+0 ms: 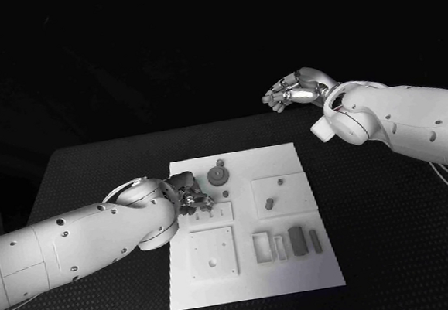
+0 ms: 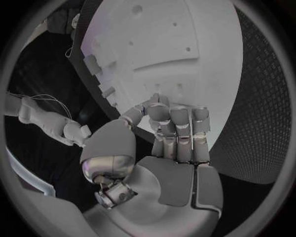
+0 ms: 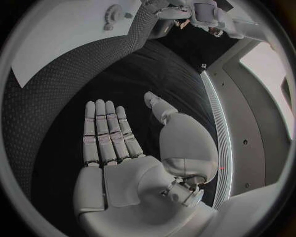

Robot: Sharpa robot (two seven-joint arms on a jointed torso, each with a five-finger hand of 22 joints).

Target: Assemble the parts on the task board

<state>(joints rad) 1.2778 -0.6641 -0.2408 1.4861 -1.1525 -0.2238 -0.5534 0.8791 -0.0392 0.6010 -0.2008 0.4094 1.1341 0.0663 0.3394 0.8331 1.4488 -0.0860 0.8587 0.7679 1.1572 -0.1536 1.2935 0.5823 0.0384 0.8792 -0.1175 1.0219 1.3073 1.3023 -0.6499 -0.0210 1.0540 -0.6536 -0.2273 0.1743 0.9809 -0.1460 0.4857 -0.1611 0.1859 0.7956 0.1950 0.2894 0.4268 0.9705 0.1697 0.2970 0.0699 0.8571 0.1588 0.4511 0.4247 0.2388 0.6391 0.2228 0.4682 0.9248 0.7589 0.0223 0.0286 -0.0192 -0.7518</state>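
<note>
The left hand (image 1: 188, 197) hovers at the task board (image 1: 308, 272) edge, fingers curled over the board beside the round part (image 1: 217, 175); whether it pinches anything I cannot tell. The right hand (image 3: 123, 148), released, hangs beyond the board. Lower slowly and align before pressing.

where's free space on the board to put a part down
Bare patches on the task board: the strip along its near edge, and the far right corner. Crowded: the left edge, where the left hand hovers beside the round part. The right hand is off the board.
</note>
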